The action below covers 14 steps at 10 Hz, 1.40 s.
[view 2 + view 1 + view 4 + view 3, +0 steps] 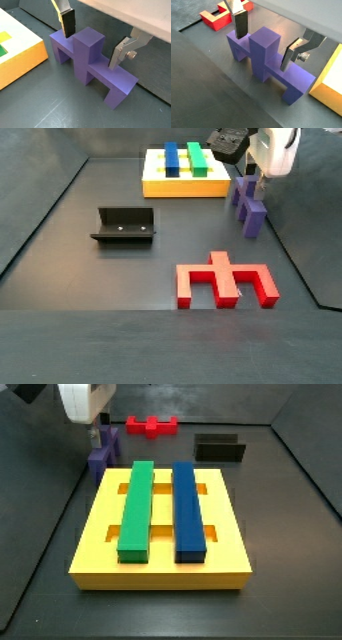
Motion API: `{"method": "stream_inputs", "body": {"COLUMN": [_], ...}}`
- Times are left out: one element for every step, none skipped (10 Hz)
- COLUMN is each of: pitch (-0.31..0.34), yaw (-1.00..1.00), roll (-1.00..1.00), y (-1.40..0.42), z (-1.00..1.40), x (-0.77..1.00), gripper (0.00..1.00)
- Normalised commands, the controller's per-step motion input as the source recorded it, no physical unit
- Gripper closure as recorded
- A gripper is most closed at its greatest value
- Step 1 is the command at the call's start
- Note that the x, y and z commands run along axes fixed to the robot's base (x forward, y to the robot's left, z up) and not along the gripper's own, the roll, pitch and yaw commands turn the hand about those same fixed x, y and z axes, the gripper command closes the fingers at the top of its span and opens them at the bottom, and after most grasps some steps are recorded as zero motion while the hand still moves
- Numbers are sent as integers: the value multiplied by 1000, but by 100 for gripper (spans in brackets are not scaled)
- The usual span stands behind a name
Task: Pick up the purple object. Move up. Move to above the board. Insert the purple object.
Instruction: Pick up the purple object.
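The purple object is a flat bar with legs and a raised middle post, lying on the dark floor beside the yellow board. It shows in both wrist views and both side views. My gripper is low over it and open. One finger stands on each side of the post, with a gap to it on both sides. In the side views the gripper hangs just above the piece.
The board carries a green bar and a blue bar, with an open slot between them. A red piece lies apart on the floor. The fixture stands to one side.
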Motion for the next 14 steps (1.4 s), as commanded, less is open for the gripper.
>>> {"method": "stream_inputs", "body": {"pitch": [31,11,0,0,0,0,0,0,0,0,0,0,0,0], "yaw": [0,0,0,0,0,0,0,0,0,0,0,0,0,0], "roll": [0,0,0,0,0,0,0,0,0,0,0,0,0,0], "y": [-69,0,0,0,0,0,0,0,0,0,0,0,0,0], "z": [0,-60,-63,-51,0,0,0,0,0,0,0,0,0,0], "x": [180,80,54,9,0,0,0,0,0,0,0,0,0,0], "gripper": [0,0,0,0,0,100,100,100,100,100,100,100,100,100]}}
